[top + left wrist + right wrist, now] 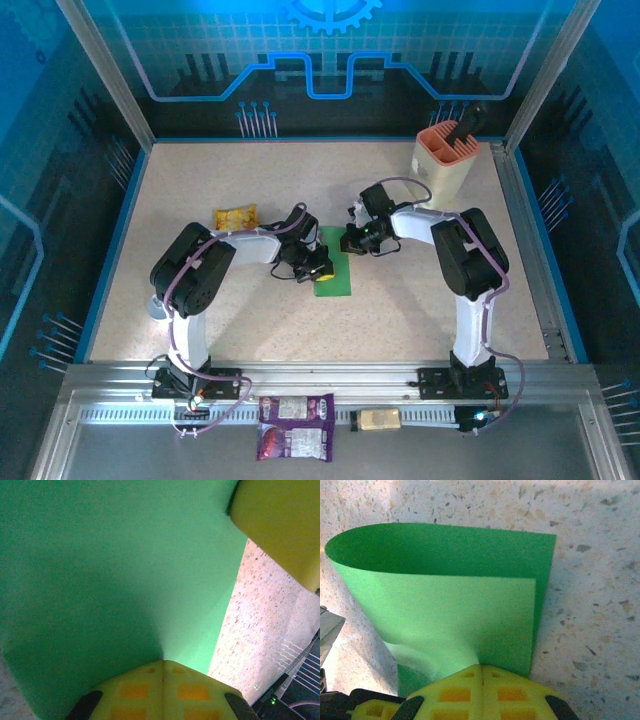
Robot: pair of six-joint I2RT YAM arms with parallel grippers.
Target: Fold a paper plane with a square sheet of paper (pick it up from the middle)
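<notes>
Green paper: it lies in the middle of the table, between the two arms. It is bent over on itself, so one half sits on top of the other. The bend is round and puffy, not pressed flat (the right wrist camera shows this best).
Left gripper: its yellow fingers are squeezed tight together. They nip the paper at its left side.
Right gripper: its yellow fingers are tight together too. They pinch the edge of the top half of the paper, at the far end.
Yellow snack bag: it lies flat on the table, to the left of the paper and well apart from it.
Cup: it stands in the far right corner. It is pale with an orange rim, and something dark sticks out of it.
Purple bags: they lie on the near rail in front of the arms, just beside a small tan block.
</notes>
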